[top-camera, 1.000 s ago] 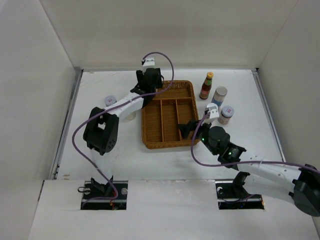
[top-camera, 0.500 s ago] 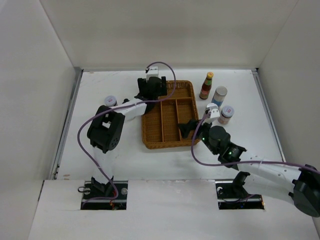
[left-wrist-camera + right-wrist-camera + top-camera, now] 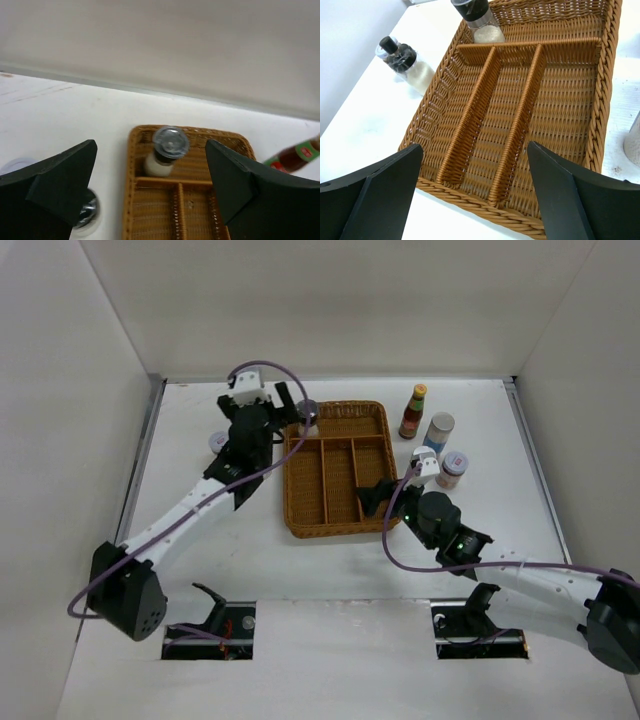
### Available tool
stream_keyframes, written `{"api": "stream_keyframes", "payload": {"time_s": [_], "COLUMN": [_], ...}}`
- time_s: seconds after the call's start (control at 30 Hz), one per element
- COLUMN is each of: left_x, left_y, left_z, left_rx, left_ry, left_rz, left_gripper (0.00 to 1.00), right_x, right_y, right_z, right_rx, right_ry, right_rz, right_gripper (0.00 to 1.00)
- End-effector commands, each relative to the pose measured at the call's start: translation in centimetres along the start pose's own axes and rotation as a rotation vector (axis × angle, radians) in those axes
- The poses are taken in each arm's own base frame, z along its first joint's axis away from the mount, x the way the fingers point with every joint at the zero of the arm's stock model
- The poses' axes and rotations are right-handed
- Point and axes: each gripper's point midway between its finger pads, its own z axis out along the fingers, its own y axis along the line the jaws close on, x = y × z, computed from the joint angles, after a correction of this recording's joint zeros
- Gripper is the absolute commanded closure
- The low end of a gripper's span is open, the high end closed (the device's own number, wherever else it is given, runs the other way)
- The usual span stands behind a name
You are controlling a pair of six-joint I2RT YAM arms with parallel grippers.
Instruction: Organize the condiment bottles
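Observation:
A clear-lidded bottle of white powder point(image 3: 308, 412) point(image 3: 166, 151) point(image 3: 480, 21) stands in the back-left compartment of the wicker tray point(image 3: 335, 532). My left gripper point(image 3: 290, 406) point(image 3: 150, 150) is open just left of it and holds nothing. Over the tray's near right corner, my right gripper point(image 3: 375, 498) point(image 3: 475, 152) hangs open and empty. On the table right of the tray stand a dark red sauce bottle point(image 3: 413, 412), a blue-labelled cylinder point(image 3: 438, 430) and a lilac-lidded shaker point(image 3: 452, 469). A lilac-lidded jar point(image 3: 218, 442) and a dark-capped jar point(image 3: 415, 67) stand left of the tray.
The tray's three long front compartments point(image 3: 520, 115) hold nothing. White walls close in the table on the left, back and right. The left arm stretches diagonally over the table's left half, covering part of the jars there.
My left gripper has opened and let go of the clear-lidded bottle in the tray's back compartment, then drawn back to the left. The right arm has stayed put, its jaws slightly wider.

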Motion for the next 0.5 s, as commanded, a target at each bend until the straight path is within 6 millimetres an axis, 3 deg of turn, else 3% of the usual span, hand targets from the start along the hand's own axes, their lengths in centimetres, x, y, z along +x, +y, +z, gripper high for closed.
{"api": "stream_keyframes", "payload": {"time_s": [0.0, 0.1, 0.27, 0.47], "left_x": [4.9, 6.6, 10.2, 13.0], "left_y": [6.5, 8.1, 9.1, 10.8], "left_z": [-0.5, -0.2, 0.9, 1.9], "left_rx": [-0.173, -0.206, -0.240, -0.318], "left_ry": [0.111, 0.157, 0.237, 0.278], "left_rz": [0.043, 0.032, 0.061, 0.105], "left_gripper": [0.11, 0.13, 0.13, 0.14], "right_x": [-1.1, -0.9, -0.9, -0.9], "right_y": [0.6, 0.6, 0.6, 0.5], "right_z": [0.3, 0.4, 0.4, 0.4], "right_rx": [-0.021, -0.021, -0.021, -0.018], "right_ry": [-0.041, -0.034, -0.034, -0.032], "right_rz": [0.028, 0.026, 0.026, 0.025], "right_gripper": [0.08, 0.07, 0.05, 0.04]}}
